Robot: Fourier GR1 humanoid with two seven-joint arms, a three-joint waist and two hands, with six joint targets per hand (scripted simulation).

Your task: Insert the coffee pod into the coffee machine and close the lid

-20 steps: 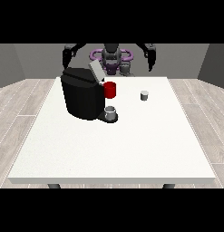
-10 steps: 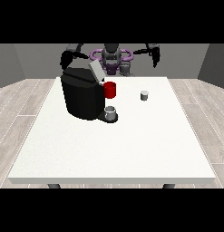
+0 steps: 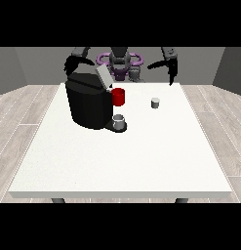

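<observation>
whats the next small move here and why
Probably bring the hand at the view's right down toward the pod. The pod stands alone on the table, untouched, right of the machine, whose lid is up, and that hand hangs nearest to it.

Coffee machine (image 3: 88,102): no brand, label or number can be read on its black body or raised lid.
Coffee pod (image 3: 155,103): plain grey — no print to be read.
Red part (image 3: 118,96) on the machine's front: no sign or marking.
Table (image 3: 122,161): bare white top — no text.
</observation>
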